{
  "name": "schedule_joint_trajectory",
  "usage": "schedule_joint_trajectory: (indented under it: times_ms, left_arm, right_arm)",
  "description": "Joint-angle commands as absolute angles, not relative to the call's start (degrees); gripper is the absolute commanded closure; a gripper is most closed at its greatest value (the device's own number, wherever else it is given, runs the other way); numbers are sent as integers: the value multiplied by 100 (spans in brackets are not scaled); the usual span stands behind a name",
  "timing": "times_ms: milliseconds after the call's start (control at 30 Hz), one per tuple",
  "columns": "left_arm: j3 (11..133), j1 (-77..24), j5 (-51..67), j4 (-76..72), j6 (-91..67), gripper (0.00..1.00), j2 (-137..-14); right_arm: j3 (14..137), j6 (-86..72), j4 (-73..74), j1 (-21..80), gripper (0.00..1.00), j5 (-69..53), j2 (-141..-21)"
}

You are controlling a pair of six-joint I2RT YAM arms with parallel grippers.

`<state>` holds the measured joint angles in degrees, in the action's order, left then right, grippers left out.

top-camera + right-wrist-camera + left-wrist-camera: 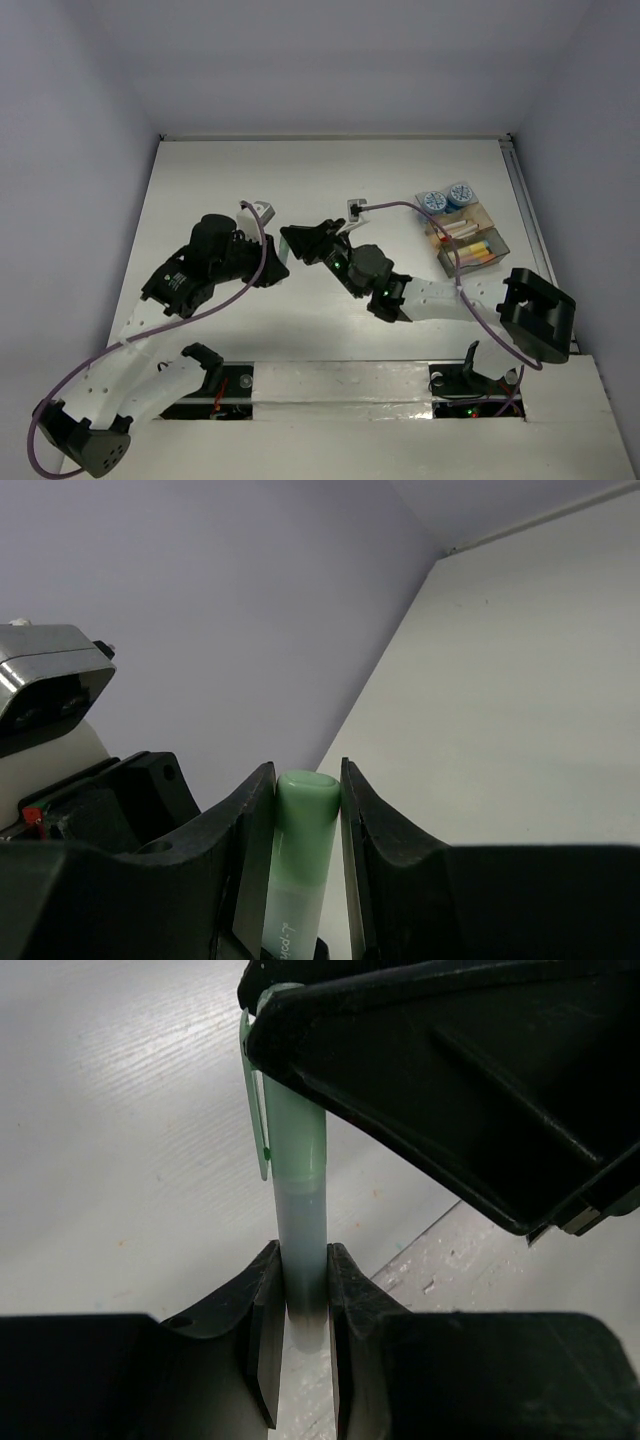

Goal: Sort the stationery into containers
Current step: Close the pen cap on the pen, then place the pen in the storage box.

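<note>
A green pen (298, 1160) with a pale green cap and clip is held between both grippers above the table's middle. My left gripper (302, 1270) is shut on its grey-green barrel end. My right gripper (307, 780) is shut on the green cap (303, 820). In the top view the two grippers meet, left (277, 262) and right (303, 242), and the pen is hidden between them. The containers (497, 243) stand at the far right with orange, yellow and pale pieces inside. Two round blue-and-white pots (432, 201) sit just behind them.
Two small grey-white pieces are the wrist cameras, one (260, 208) on the left arm and one (357, 208) on the right arm. The right arm's cable (455, 262) loops over the containers. Walls close in the table's left, back and right.
</note>
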<state>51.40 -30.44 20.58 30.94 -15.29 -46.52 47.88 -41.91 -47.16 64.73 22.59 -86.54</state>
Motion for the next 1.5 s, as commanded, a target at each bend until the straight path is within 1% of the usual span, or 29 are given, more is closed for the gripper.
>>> schedule_joint_trajectory:
  times_ms: [0,100,233,300,400,433,500,533,567,667,733,767,833,867,933,1033,1067,1100,1200,1333,1400,1467]
  left_arm:
    - [6134,-2900,1327,35,-1503,100,-4702]
    - [6126,-2900,1406,-8,-1555,100,-4746]
    - [5828,-2900,1512,-97,-1696,100,-4641]
    - [5582,-2900,1634,-97,-1766,100,-4588]
    - [5178,-2900,1837,-123,-1924,100,-4439]
    - [5072,-2900,1889,-140,-1960,100,-4360]
    - [4747,-2900,2012,-184,-2065,100,-4281]
    - [4659,-2900,2039,-211,-2109,100,-4202]
    - [4458,-2900,2100,-228,-2162,100,-4149]
    - [4115,-2900,2223,-369,-2373,100,-3947]
    - [4017,-2900,2250,-378,-2434,100,-3850]
    - [3956,-2900,2320,-378,-2452,100,-3789]
    - [3911,-2900,2434,-378,-2478,100,-3762]
    - [3894,-2900,2539,-369,-2487,100,-3779]
    - [3867,-2900,2627,-404,-2513,100,-3788]
    - [3788,-2900,3075,-641,-2522,100,-3849]
    - [3745,-2900,3407,-720,-2575,100,-3928]
    - [3718,-2900,3567,-912,-2610,100,-3955]
    - [3639,-2900,4042,-1211,-2680,100,-4025]
    - [3630,-2900,4403,-1467,-2777,100,-3964]
    - [3648,-2900,4447,-1485,-2786,100,-3911]
    - [3656,-2900,4421,-1459,-2760,100,-3850]
  right_arm:
    - [4351,-4526,-3384,7541,100,694,-9175]
    - [4237,-4675,-3506,7603,100,755,-9141]
    - [4403,-4448,-3034,7603,100,1203,-8685]
    - [4508,-4351,-2875,7419,100,1414,-8517]
    - [4588,-4316,-2646,7094,100,1406,-8227]
    - [4631,-4307,-2628,7032,98,1398,-8148]
    - [4684,-4176,-2611,6865,82,1319,-7937]
    - [4798,-4131,-2497,6795,66,1257,-7867]
    - [4842,-4105,-2453,6724,60,1135,-7788]
    - [4921,-3833,-2277,6399,45,933,-7270]
    - [4957,-3604,-2023,6102,39,696,-6752]
    - [4974,-3551,-1900,6021,34,564,-6585]
    - [5080,-3262,-1558,5951,27,475,-6138]
    - [5132,-3156,-1443,5950,23,405,-6039]
    - [5291,-2901,-1197,5950,18,326,-5872]
    - [5693,-2629,-784,5897,15,159,-5976]
    - [5808,-2558,-721,5845,12,54,-6159]
    - [5949,-2453,-608,5845,12,-217,-6274]
    - [6450,-2260,-343,5845,9,-395,-6748]
    - [6767,-2337,-193,5845,8,-106,-7136]
    - [6759,-2443,-272,5845,10,-35,-7224]
    - [6768,-2513,-299,5845,13,175,-7260]
